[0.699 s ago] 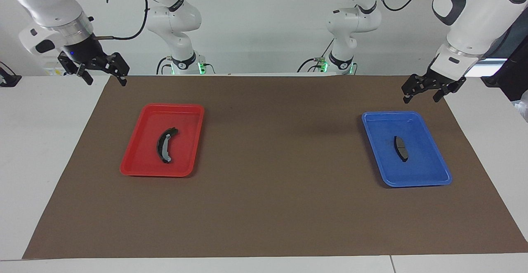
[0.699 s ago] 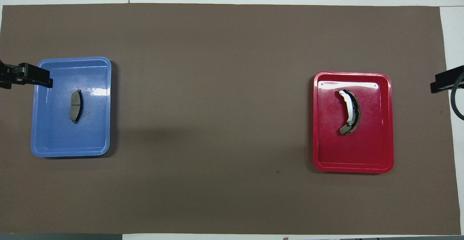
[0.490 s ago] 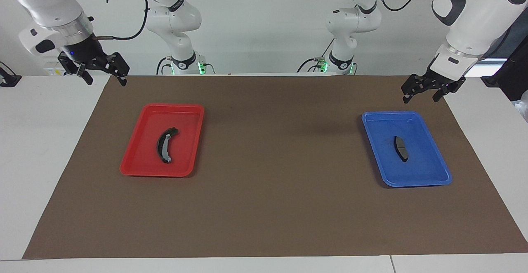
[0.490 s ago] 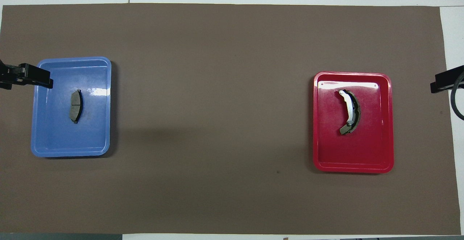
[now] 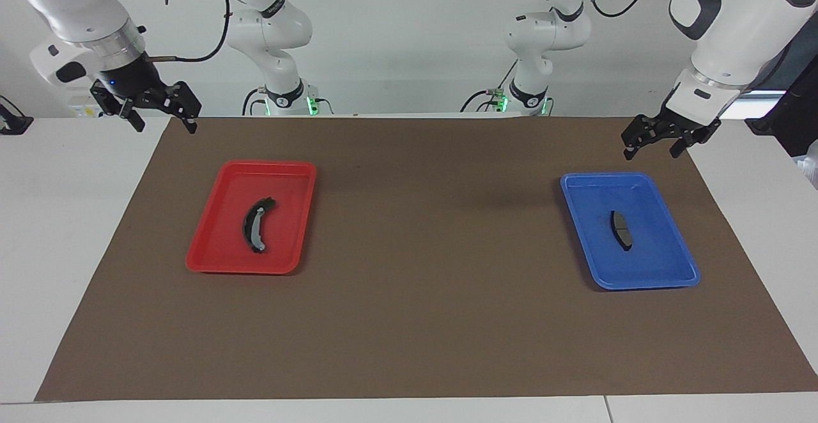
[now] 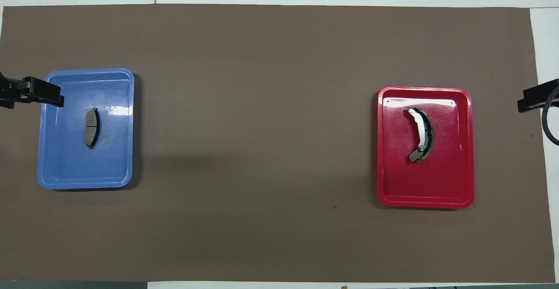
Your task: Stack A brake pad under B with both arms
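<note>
The A brake pad (image 5: 620,230), short and dark grey, lies in the blue tray (image 5: 639,282) toward the left arm's end of the table; it also shows in the overhead view (image 6: 91,128). B (image 5: 251,228), the longer black crescent with a light grey strip, lies in the red tray (image 5: 243,268) toward the right arm's end, and also shows in the overhead view (image 6: 422,134). My left gripper (image 5: 653,151) is open and empty in the air over the brown mat beside the blue tray. My right gripper (image 5: 163,123) is open and empty over the mat's corner, apart from the red tray.
A brown mat (image 5: 434,250) covers most of the white table. In the overhead view one finger of the left gripper (image 6: 43,97) overlaps the blue tray's (image 6: 83,184) rim, and the right gripper's tip (image 6: 535,99) shows at the edge beside the red tray (image 6: 426,201).
Both grippers have stayed still. The pads and trays have not moved.
</note>
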`<act>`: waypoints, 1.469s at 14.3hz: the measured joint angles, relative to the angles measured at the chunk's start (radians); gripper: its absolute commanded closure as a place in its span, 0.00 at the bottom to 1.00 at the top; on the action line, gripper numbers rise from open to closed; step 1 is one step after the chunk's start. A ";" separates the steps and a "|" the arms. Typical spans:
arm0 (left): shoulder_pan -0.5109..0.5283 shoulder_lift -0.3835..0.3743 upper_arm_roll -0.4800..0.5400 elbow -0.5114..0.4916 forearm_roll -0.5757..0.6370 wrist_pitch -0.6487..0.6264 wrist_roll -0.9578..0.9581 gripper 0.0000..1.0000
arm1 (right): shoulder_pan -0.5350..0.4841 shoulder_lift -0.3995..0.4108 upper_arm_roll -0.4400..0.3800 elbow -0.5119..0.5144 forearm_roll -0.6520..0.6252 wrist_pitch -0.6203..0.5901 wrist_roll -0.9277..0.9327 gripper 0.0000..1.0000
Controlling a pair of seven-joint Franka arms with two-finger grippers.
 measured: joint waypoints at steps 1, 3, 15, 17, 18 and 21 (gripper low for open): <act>0.000 0.000 0.000 0.000 0.000 0.000 -0.002 0.00 | 0.000 0.000 0.001 -0.002 0.000 0.000 0.000 0.00; 0.000 0.000 0.000 0.000 0.000 0.003 -0.002 0.00 | 0.005 0.000 0.002 -0.003 0.000 0.000 0.000 0.00; 0.035 0.033 0.008 -0.244 0.003 0.357 0.116 0.01 | 0.012 -0.041 0.004 -0.182 0.012 0.181 0.000 0.00; 0.059 0.079 0.009 -0.273 0.003 0.420 0.149 0.02 | 0.030 -0.074 0.005 -0.338 0.017 0.323 0.000 0.00; 0.070 0.105 0.009 -0.282 0.003 0.452 0.166 0.02 | 0.050 -0.079 0.005 -0.407 0.018 0.386 0.012 0.00; 0.095 0.180 0.010 -0.309 0.003 0.555 0.199 0.03 | 0.088 -0.034 0.007 -0.581 0.021 0.603 0.055 0.00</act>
